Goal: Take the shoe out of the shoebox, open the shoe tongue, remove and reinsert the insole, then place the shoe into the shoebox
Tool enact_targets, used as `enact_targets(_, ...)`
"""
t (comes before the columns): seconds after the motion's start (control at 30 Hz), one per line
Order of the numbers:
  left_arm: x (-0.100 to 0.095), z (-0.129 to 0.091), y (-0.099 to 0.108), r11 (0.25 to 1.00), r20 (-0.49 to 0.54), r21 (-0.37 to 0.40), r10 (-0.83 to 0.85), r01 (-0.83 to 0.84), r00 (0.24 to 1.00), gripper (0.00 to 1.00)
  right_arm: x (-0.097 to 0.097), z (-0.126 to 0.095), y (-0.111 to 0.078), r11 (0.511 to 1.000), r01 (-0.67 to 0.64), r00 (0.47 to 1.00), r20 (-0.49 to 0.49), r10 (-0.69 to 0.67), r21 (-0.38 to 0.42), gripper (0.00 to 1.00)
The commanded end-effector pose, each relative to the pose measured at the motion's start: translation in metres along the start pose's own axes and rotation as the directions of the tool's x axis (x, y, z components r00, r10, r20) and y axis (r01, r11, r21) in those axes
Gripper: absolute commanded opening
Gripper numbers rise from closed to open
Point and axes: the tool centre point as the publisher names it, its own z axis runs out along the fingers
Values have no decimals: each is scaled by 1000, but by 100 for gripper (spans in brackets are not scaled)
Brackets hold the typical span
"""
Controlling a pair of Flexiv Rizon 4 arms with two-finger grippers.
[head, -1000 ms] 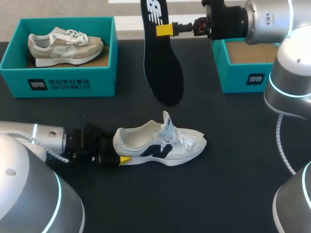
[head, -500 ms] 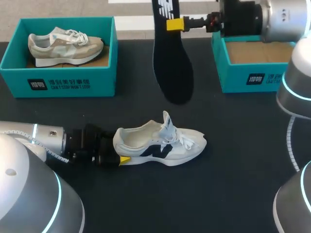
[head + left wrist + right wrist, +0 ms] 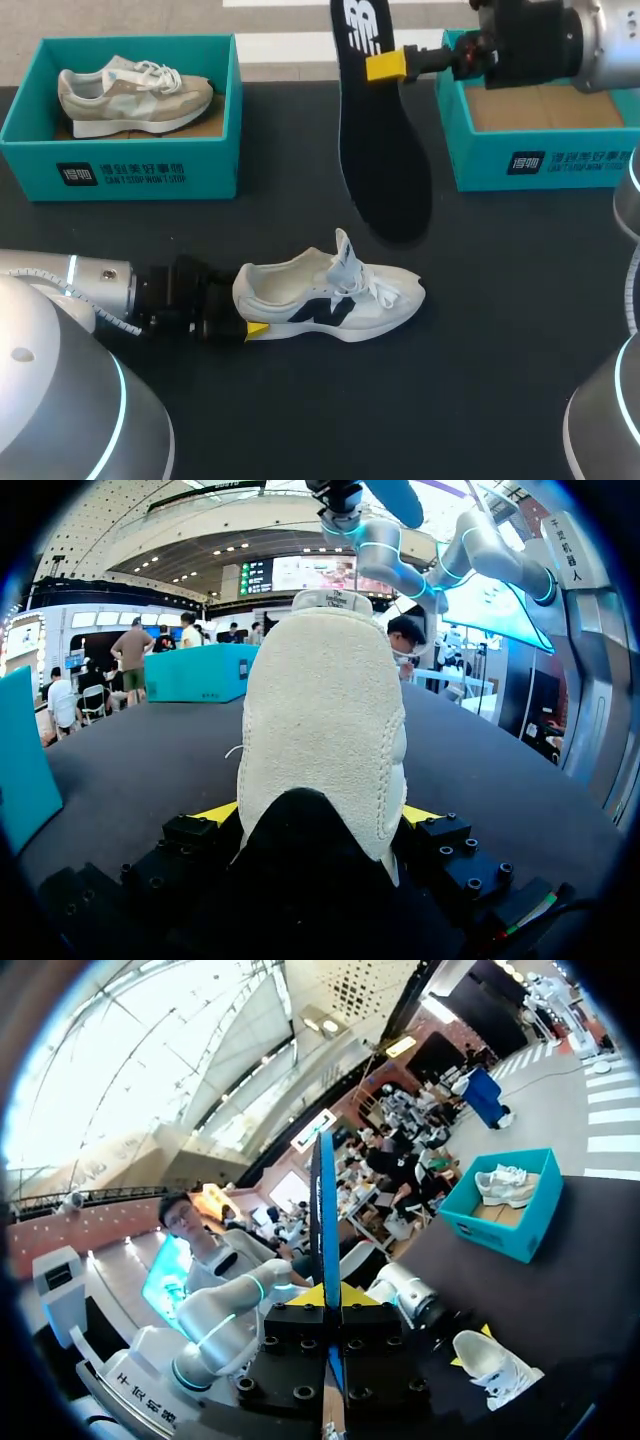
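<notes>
Now, left shoebox (image 3: 120, 172): teal, at the far left of the tabletop (image 3: 480, 400), with a beige sneaker (image 3: 135, 92) lying inside; it plays no part in the coming move.
Left hand (image 3: 320, 817): low on the tabletop, pinching the heel of the white sneaker (image 3: 330, 292), one yellow tip on each side of it.
White sneaker: on its sole at mid tabletop, outside both boxes. Its long axis runs left to right, heel at the left hand and toe to the right. The tongue stands up and the mouth faces upward.
Insole (image 3: 385, 150): dark, held in the air beyond the sneaker, toward the far edge. Its long axis is nearly upright, heel end up and toe end hanging down, apart from the shoe.
Right hand (image 3: 385, 66): pressed shut on the insole near its upper end, one finger on each face.
Right shoebox (image 3: 540, 165): teal, with a bare cardboard floor, just beside the right hand.
Deciding relation: the insole's toe end hangs beyond the sneaker's lacing, crosswise to the shoe. To go back in it probably needs laying along the shoe's axis, toe pointing right.
Nearer arm: the right, which carries the insole, while the left looks placed to steady the heel.
</notes>
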Motion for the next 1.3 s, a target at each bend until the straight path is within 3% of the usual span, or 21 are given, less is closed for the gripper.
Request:
enact_targets(0.03, 0, 1, 3, 1000, 2, 0, 0, 0, 1000, 0, 13, 4, -10, 1000, -8, 1000, 20, 8, -19, 0)
enact_targets(0.77, 0, 1, 3, 1000, 2, 0, 0, 0, 1000, 0, 45, 7, -60, 998, -55, 998, 16, 56, -18, 0)
enact_targets(1.3, 0, 1, 3, 1000, 2, 0, 0, 0, 1000, 0, 55, 13, -57, 1000, -14, 1000, 1, 14, 0, 0)
